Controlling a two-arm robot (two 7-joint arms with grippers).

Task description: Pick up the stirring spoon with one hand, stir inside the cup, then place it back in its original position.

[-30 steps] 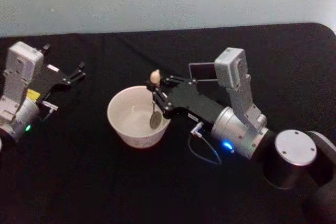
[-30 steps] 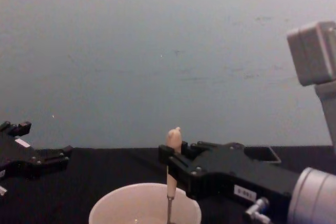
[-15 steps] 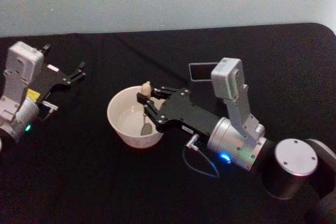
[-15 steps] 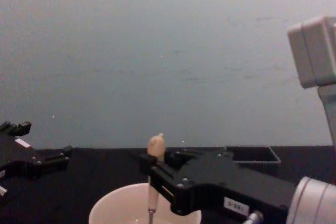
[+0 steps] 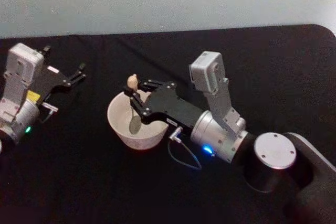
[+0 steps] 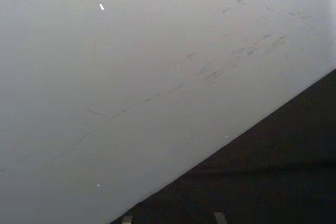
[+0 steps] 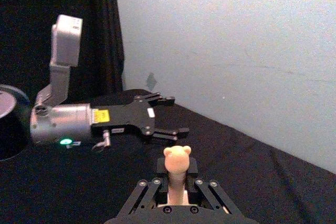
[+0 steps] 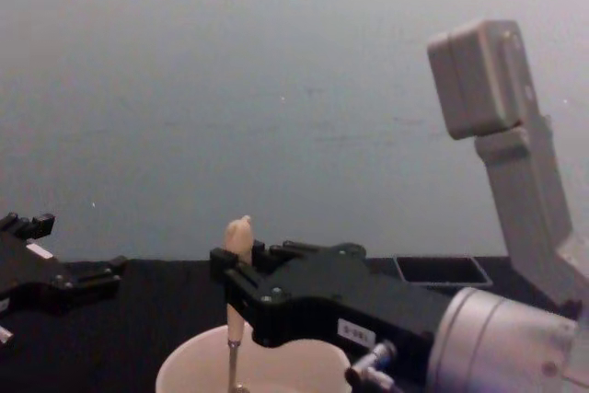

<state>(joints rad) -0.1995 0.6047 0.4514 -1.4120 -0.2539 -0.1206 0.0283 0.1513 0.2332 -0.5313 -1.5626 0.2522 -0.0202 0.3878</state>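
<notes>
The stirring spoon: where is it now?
In the head view the stirring spoon stands about upright left of centre, clamped in the right gripper, its stem down inside the cup; the left gripper is parked far left.

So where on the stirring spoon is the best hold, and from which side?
The peach handle below the knob, taken sideways from the robot's right: the stirring spoon stands roughly upright in the cup, thin stem down inside. The right gripper is shut on it there; left gripper parked, open.
</notes>
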